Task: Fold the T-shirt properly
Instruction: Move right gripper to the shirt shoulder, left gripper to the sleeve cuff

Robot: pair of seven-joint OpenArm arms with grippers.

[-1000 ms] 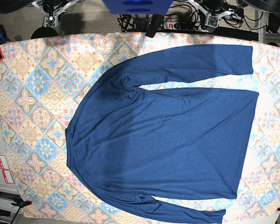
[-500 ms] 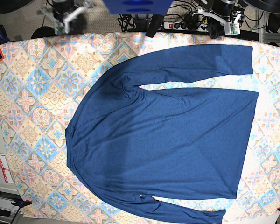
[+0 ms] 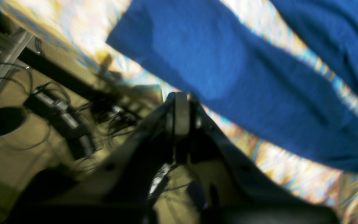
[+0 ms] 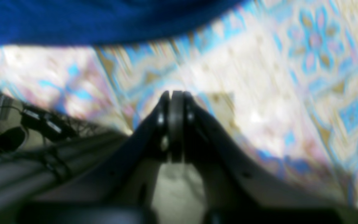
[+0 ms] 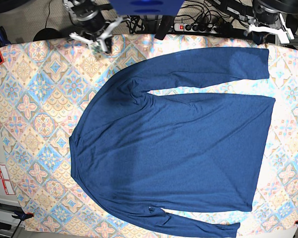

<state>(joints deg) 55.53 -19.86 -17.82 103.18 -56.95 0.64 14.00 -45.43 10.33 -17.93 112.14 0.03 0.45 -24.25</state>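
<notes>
T-shirt (image 5: 179, 144) lies flat, unfolded, mid-desk (image 5: 30, 99), sleeves spread for folding. Left gripper (image 3: 181, 99) and right gripper (image 4: 172, 96) both closed, empty, apparently at far edge; wrist views blurred.

The T-shirt (image 5: 179, 139) is thin, matt navy knit cloth with a fine, even texture. Beneath the T-shirt, the table cover (image 5: 35, 109) is a smooth sheet printed with a multicoloured tile pattern, slightly glossy under the light.
</notes>
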